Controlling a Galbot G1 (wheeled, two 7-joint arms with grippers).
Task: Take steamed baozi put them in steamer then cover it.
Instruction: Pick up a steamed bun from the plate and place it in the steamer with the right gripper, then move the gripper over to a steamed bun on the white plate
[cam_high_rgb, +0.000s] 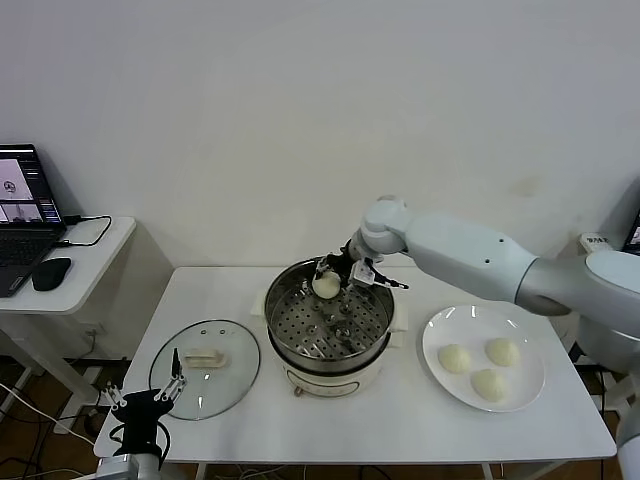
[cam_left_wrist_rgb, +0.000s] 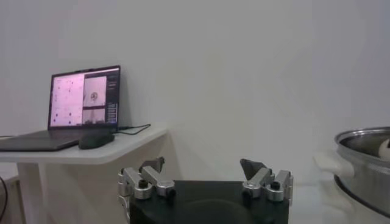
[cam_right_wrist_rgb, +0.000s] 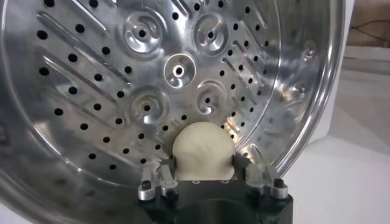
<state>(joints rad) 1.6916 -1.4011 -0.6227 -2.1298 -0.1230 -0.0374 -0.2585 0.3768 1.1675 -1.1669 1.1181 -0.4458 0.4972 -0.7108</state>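
The steamer (cam_high_rgb: 330, 352) stands mid-table, its perforated tray (cam_right_wrist_rgb: 122, 91) bare but for one bun. My right gripper (cam_high_rgb: 334, 277) reaches over the steamer's far rim, opening to release one steamed baozi (cam_high_rgb: 326, 286) onto the tray; the bun (cam_right_wrist_rgb: 203, 151) sits between its fingers in the right wrist view. Three more baozi (cam_high_rgb: 487, 367) lie on a white plate (cam_high_rgb: 436, 326) to the right. The cover (cam_high_rgb: 238, 380), clear glass with a cream bar handle (cam_high_rgb: 205, 357), lies flat on the table left of the steamer. My left gripper (cam_high_rgb: 148, 399) is open and empty, raised above the table's front left corner.
A side table (cam_high_rgb: 90, 262) at the left carries a laptop (cam_high_rgb: 25, 215), a mouse (cam_high_rgb: 50, 272) and a cable. The steamer's rim (cam_left_wrist_rgb: 364, 152) shows at the edge of the left wrist view. A wall stands behind the table.
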